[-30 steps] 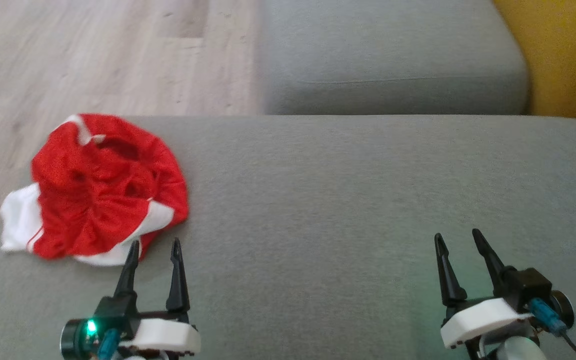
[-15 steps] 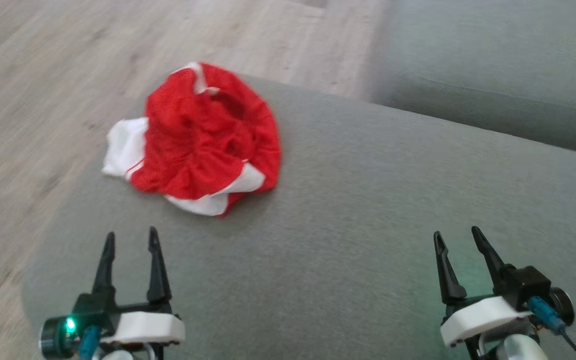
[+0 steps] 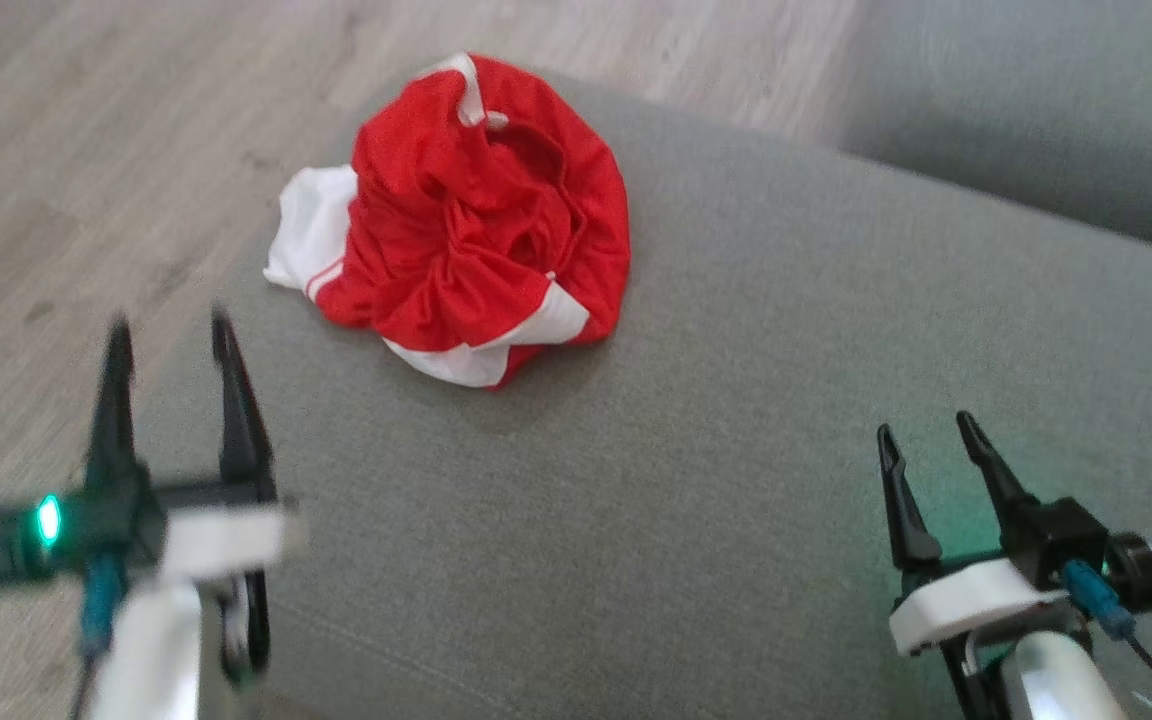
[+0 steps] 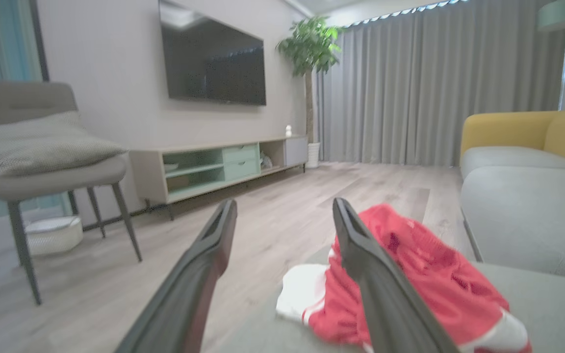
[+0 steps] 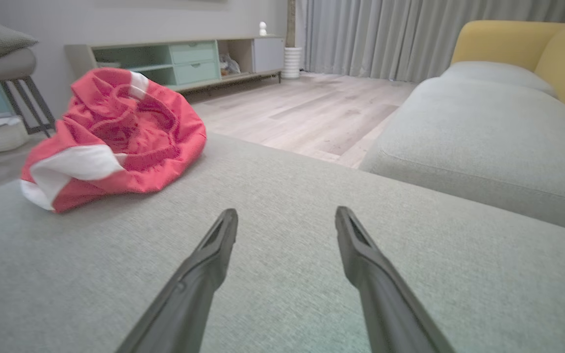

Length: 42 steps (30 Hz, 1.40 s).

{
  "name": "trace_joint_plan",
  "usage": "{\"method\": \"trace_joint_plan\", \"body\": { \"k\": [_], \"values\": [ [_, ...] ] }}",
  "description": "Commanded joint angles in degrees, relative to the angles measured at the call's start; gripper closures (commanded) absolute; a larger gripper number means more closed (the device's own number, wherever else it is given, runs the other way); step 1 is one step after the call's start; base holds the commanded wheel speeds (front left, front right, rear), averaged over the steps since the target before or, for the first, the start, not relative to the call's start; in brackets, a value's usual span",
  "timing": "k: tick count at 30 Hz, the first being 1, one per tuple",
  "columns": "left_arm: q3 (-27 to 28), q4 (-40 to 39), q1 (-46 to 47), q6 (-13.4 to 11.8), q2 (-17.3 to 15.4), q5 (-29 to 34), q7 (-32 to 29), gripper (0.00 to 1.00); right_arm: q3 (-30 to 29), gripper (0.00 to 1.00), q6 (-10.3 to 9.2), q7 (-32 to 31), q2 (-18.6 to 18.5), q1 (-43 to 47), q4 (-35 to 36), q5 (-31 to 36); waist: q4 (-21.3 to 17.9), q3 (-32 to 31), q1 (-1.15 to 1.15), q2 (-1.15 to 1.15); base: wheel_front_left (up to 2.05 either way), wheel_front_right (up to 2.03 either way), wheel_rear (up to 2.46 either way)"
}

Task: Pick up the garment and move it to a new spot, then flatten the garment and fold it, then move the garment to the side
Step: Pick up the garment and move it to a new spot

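While the red-and-white garment (image 3: 476,220) is lying crumpled at the far left corner of the grey cushion (image 3: 736,450), beside wooden floor (image 3: 86,150), the left gripper (image 3: 170,322) is hovering near it and the right gripper (image 3: 924,425) well apart, both standing wide and empty.

The garment (image 3: 476,220) lies heaped on the big cushion (image 3: 736,450), at its far left corner, with one side at the edge above the floor (image 3: 86,150). The left gripper (image 3: 171,322) hangs nearer and to the left of it, over the cushion's left edge. The right gripper (image 3: 924,425) is over the near right, well apart from the garment. A second cushion (image 3: 1036,110) sits behind, far right.
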State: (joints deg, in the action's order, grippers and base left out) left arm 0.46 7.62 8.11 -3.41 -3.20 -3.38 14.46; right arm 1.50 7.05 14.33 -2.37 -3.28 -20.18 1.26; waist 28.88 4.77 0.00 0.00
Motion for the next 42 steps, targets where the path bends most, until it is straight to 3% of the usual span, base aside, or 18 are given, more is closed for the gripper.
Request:
{"method": "trace_joint_plan", "body": {
  "k": [1,5,13,17,23,28,29,31,37,42],
  "values": [
    [2.1,-2.3,6.6,0.6,-1.3,0.6,0.5,0.0,0.8,0.0,0.44,0.7,-0.5,-3.5,2.0,1.1,-1.1,3.4,0.0,0.0,0.0,0.0,0.0],
    [1.7,3.3,17.1,2.9,-3.7,1.6,0.5,0.0,-0.5,0.0,0.44,0.7,-0.5,-5.6,2.2,3.6,-3.2,7.0,0.0,0.0,0.0,0.0,0.0],
    [0.5,28.1,42.5,7.3,-7.7,0.6,0.3,0.0,0.6,0.0,0.44,0.7,-3.1,-11.0,2.9,7.5,-9.8,14.0,0.0,0.0,0.0,0.0,0.0],
    [0.0,39.5,50.7,9.2,-8.0,-1.4,-4.0,0.0,0.7,0.0,0.44,0.7,-3.9,-12.0,3.4,8.0,-12.6,16.8,0.0,0.0,0.0,0.0,0.0],
    [-0.6,53.8,55.5,8.2,-10.9,-1.0,-11.5,0.0,1.2,0.0,0.44,0.7,-4.0,-12.1,3.6,8.1,-15.8,19.8,0.0,0.0,0.0,0.0,0.0],
    [-1.0,58.8,56.4,6.0,-13.1,-0.2,-11.8,0.0,1.1,0.0,0.44,0.7,-4.0,-12.3,4.0,8.0,-16.8,21.0,0.0,0.0,0.0,0.0,0.0],
    [-1.0,59.3,56.7,5.4,-13.4,-0.2,-10.8,0.36,1.0,0.0,0.44,0.7,-4.0,-12.3,4.1,8.0,-16.8,21.2,0.0,0.0,0.0,0.0,0.0],
    [-0.5,59.8,57.2,5.8,-13.3,-1.0,-8.1,1.0,0.8,0.0,0.44,0.7,-4.0,-12.3,4.1,8.1,-16.8,21.3,0.0,0.0,0.0,0.0,0.0],
    [-1.6,59.8,60.6,8.5,-11.8,-1.9,-2.4,1.0,0.7,0.0,0.44,0.7,-3.4,-12.3,3.4,7.5,-15.9,19.7,0.0,0.0,0.0,0.0,0.0],
    [-3.4,57.0,63.5,10.1,-10.2,-2.5,-0.3,1.0,1.4,0.0,0.44,0.7,-2.0,-12.2,2.9,6.3,-17.3,15.7,0.0,0.0,0.0,0.0,0.0]
  ]
}}
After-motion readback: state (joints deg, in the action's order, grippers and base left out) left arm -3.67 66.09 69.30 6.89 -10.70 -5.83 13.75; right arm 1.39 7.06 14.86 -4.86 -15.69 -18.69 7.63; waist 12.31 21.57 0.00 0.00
